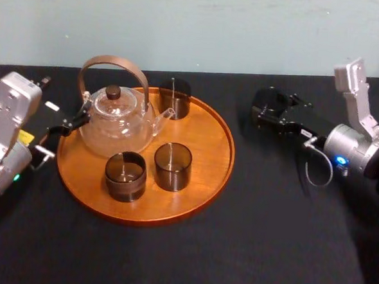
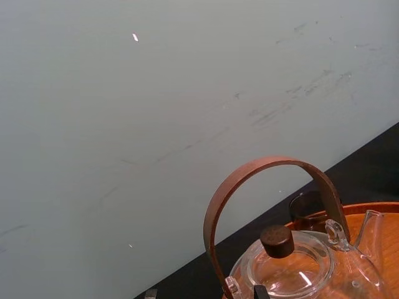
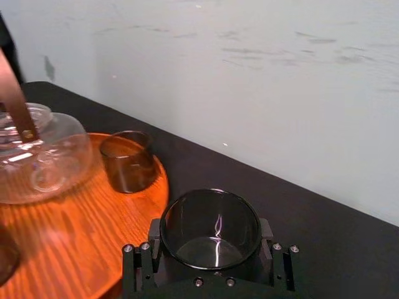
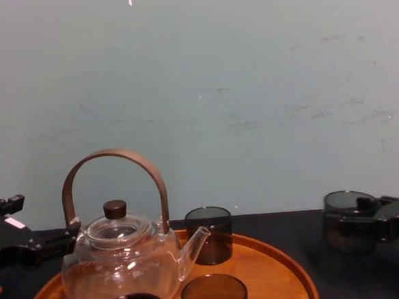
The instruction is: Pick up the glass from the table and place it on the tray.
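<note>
Glass (image 3: 211, 219) is clamped in right gripper (image 3: 209, 246) beside tray (image 3: 65, 232).

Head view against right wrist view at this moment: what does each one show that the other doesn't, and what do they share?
Head view, not the wrist: the left gripper beside the teapot, and the whole round tray with its front glasses in full. Right wrist view, not the head: a look down into the glass, with the right gripper closed against both its sides. Both: that glass off the tray above the black table, part of the teapot, and the rear glass on the tray.
</note>
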`<action>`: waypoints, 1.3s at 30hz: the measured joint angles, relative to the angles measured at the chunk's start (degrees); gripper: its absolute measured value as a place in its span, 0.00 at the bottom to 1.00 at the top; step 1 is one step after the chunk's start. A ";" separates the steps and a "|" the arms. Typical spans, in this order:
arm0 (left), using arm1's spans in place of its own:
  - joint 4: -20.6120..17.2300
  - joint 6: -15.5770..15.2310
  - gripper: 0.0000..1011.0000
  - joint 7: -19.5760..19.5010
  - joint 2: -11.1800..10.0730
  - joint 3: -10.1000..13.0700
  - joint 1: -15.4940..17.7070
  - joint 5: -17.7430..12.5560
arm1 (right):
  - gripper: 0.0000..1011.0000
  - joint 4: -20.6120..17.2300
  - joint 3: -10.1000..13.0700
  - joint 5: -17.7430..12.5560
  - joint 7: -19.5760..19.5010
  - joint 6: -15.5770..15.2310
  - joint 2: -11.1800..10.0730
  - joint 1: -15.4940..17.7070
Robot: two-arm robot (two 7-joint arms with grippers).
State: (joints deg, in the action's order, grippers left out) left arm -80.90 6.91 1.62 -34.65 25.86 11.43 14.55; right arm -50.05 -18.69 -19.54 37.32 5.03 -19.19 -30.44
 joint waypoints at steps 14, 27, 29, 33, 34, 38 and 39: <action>0.00 0.00 0.99 0.00 0.00 0.00 0.00 0.00 | 0.89 5.60 -4.45 0.02 2.87 1.91 3.62 -4.59; 0.01 0.00 0.99 0.00 0.00 0.00 0.00 0.00 | 0.89 11.53 -6.87 0.65 5.17 4.59 7.04 -7.91; 0.00 0.00 0.99 0.00 0.00 0.00 0.00 0.00 | 0.89 11.94 -7.05 0.69 5.39 4.79 7.39 -8.10; 0.00 0.00 0.99 0.00 0.00 0.00 0.00 0.00 | 0.90 13.08 -7.45 0.89 5.80 5.38 8.12 -8.59; 0.00 0.00 0.99 0.00 0.00 0.00 0.00 0.00 | 0.89 13.68 -7.62 1.04 5.95 5.66 8.40 -8.85; 0.00 0.00 0.99 0.00 0.00 0.00 0.00 0.00 | 0.89 15.13 -7.91 1.39 6.24 6.22 9.03 -9.49; 0.00 0.00 0.99 0.00 0.00 0.00 0.00 0.00 | 0.89 15.48 -7.94 1.44 6.34 6.34 9.16 -9.64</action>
State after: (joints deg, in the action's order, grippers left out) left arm -80.90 6.91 1.62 -34.65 25.86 11.43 14.55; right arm -34.57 -26.64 -18.11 43.66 11.37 -10.03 -40.09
